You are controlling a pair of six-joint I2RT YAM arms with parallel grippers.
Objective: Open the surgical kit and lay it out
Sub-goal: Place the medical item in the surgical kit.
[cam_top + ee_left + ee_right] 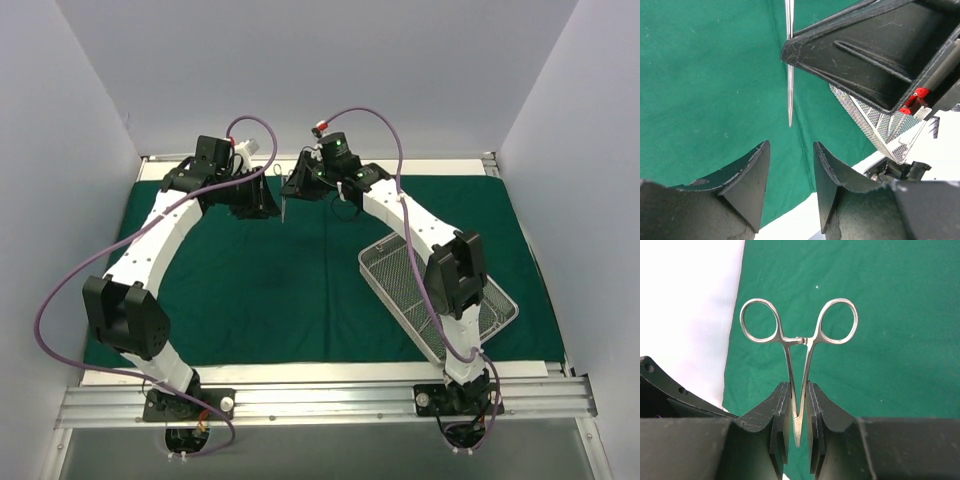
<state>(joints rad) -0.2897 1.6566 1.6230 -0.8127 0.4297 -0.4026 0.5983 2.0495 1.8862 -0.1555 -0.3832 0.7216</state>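
Note:
The dark green drape (270, 290) lies spread flat over the table. The silver wire-mesh tray (400, 290) sits on its right part, partly under my right arm. My right gripper (293, 188) is at the back centre, above the drape. In the right wrist view it (799, 390) is shut on a silver scissor-handled instrument (799, 340), gripped at the shanks with the finger rings sticking out. The instrument's pointed tip (789, 95) hangs over the cloth in the left wrist view. My left gripper (262, 207) is just left of it, open and empty (791, 150).
The drape (705, 90) has a fold line down its middle. White table shows past its edges (685, 315). The tray's corner (875, 125) shows beyond the right gripper's black body (880, 55). Grey walls close in the left, right and back sides.

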